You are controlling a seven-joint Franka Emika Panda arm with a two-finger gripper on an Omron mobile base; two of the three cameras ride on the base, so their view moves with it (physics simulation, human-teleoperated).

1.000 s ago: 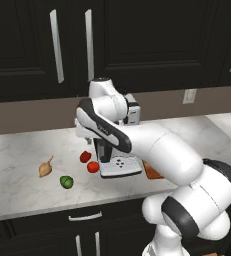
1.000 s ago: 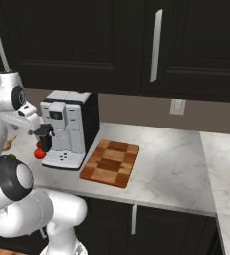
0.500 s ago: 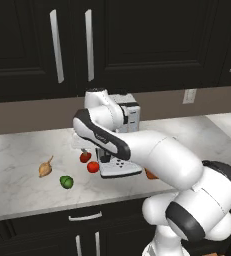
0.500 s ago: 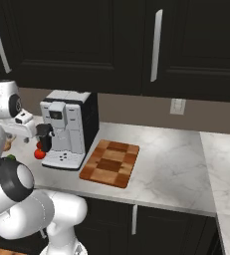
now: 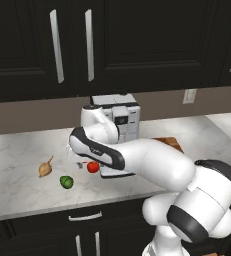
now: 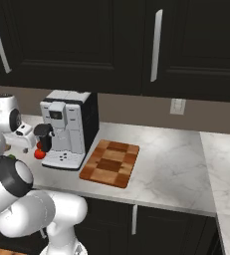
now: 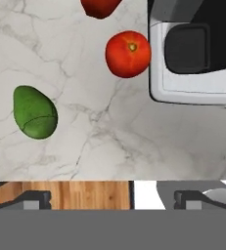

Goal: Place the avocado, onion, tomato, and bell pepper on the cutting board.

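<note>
tool [image 7: 104,197] now farther left, spread wide above tomato [image 7: 128,53] and avocado [image 7: 34,112]

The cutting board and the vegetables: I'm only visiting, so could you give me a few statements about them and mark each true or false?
1. The cutting board has nothing on it. True.
2. The tomato lies on the board. False: it lies on the counter beside the coffee machine.
3. The avocado lies on the counter. True.
4. The fingers grip the onion. False: the gripper is open and empty.
</note>
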